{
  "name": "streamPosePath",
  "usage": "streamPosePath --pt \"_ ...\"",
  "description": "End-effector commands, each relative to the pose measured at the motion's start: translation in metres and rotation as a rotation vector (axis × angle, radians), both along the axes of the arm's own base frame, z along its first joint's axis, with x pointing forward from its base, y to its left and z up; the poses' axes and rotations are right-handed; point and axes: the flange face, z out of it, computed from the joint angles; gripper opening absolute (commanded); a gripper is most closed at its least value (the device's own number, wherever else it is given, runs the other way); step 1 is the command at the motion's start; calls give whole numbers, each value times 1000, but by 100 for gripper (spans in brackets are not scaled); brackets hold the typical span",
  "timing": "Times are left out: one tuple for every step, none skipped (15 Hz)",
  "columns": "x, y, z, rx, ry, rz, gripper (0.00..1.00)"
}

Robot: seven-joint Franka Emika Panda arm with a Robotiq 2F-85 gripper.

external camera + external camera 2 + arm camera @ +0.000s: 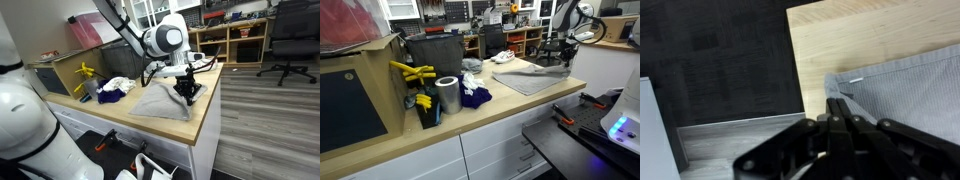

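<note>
A grey cloth (158, 102) lies on the light wooden counter (205, 118); it shows in both exterior views (532, 76) and in the wrist view (908, 88). My gripper (187, 96) points down at the cloth's corner near the counter's end, also seen in an exterior view (560, 60). In the wrist view the fingers (838, 102) are pressed together with their tips right on the cloth's corner, seemingly pinching its edge. The counter's edge (800, 60) lies just beside the fingertips, with dark floor beyond.
A dark blue cloth (474, 97) and a white cloth (472, 80) lie mid-counter. A metal cylinder (447, 95) and yellow tools (410, 72) stand to the left of them, a black bin (435, 52) behind. An office chair (288, 40) and shelves stand across the floor.
</note>
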Motion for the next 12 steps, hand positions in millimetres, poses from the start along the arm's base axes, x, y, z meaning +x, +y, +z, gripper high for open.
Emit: streamPosePath --pt "2 0 11 -36 -16 -53 29" --pt "3 2 11 -43 -21 -58 35" --pt "3 3 12 -49 -24 -62 43" --pt "4 6 12 -56 -29 -63 50" --pt "5 8 13 -60 -32 -64 57" --pt "5 11 14 -65 -34 -63 66" --pt "6 15 14 -62 -37 -59 72" --pt "7 19 15 -59 -40 -55 81" --pt "9 24 16 -54 -45 -44 87" --pt "9 31 16 -35 -44 -29 94" --pt "11 39 16 -18 -42 -13 99" --pt "12 51 14 8 -39 5 100"
